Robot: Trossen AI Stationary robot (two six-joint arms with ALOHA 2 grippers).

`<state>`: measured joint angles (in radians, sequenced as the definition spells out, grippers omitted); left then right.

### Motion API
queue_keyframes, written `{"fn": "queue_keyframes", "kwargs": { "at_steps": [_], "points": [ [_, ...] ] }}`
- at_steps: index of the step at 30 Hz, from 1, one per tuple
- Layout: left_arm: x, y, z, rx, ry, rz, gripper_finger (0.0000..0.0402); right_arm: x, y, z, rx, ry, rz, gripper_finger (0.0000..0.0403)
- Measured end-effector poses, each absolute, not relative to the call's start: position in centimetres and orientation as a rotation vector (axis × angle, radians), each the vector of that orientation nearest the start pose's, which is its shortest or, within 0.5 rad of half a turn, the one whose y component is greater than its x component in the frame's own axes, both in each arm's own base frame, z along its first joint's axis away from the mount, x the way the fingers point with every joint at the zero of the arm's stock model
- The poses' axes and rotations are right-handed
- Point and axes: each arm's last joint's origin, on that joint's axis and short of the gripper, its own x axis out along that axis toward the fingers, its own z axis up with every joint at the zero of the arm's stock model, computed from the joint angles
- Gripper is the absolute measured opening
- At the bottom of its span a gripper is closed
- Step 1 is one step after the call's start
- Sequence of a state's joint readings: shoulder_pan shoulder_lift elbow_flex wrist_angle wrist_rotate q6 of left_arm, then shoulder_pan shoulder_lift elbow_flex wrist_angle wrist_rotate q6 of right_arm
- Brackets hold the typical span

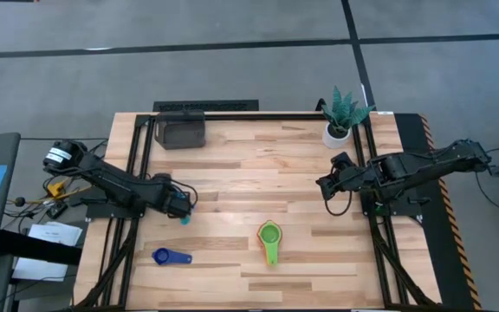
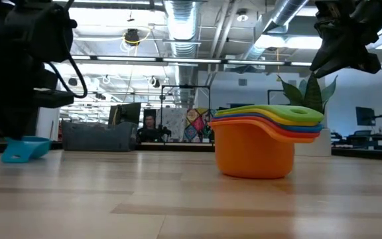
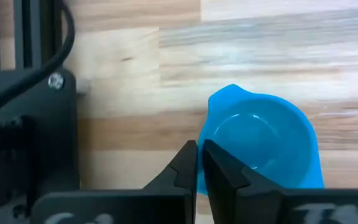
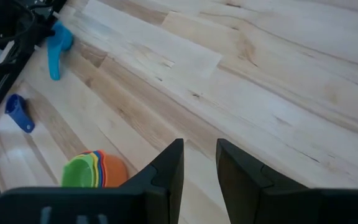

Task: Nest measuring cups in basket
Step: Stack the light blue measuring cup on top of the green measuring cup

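Wooden table (image 1: 258,165): the dark grey basket (image 1: 181,132) stands at the far left corner, holding no cups, well apart from both arms.

Nested stack of cups (image 1: 269,236), green on top and orange outermost, sits near the table's front centre, with the handles pointing to the front edge.

Left gripper (image 3: 199,163) is low at the left edge, fingers pinched together on the rim of the light blue cup (image 3: 263,146).

Right gripper (image 4: 199,163) hangs above the right side, fingers narrowly parted, holding nothing.

Dark blue cup (image 1: 170,256) lies alone near the front left.
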<state>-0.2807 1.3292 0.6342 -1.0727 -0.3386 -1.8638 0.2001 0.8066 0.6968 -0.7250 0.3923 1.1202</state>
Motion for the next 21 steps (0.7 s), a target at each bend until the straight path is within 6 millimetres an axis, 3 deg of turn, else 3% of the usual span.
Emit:
{"fn": "queue_keyframes", "kwargs": {
  "at_steps": [5,9,14,21],
  "points": [
    [17.2,-3.5,16.0,-0.886,0.980,1.330,0.0003,15.0,1.9,25.7,0.805,0.599,-0.592,0.0119],
    [19.1,-3.6,17.6,-0.877,0.905,1.223,0.0002,15.0,1.9,25.7,0.805,0.599,-0.591,0.0119],
    [22.3,-3.6,21.2,-0.799,0.816,0.998,0.0001,15.0,1.9,25.7,0.806,0.599,-0.591,0.0119],
    [27.6,-4.5,26.7,-0.707,0.510,0.599,0.0000,15.0,1.9,25.7,0.807,0.598,-0.591,0.0119]
  ]
}}
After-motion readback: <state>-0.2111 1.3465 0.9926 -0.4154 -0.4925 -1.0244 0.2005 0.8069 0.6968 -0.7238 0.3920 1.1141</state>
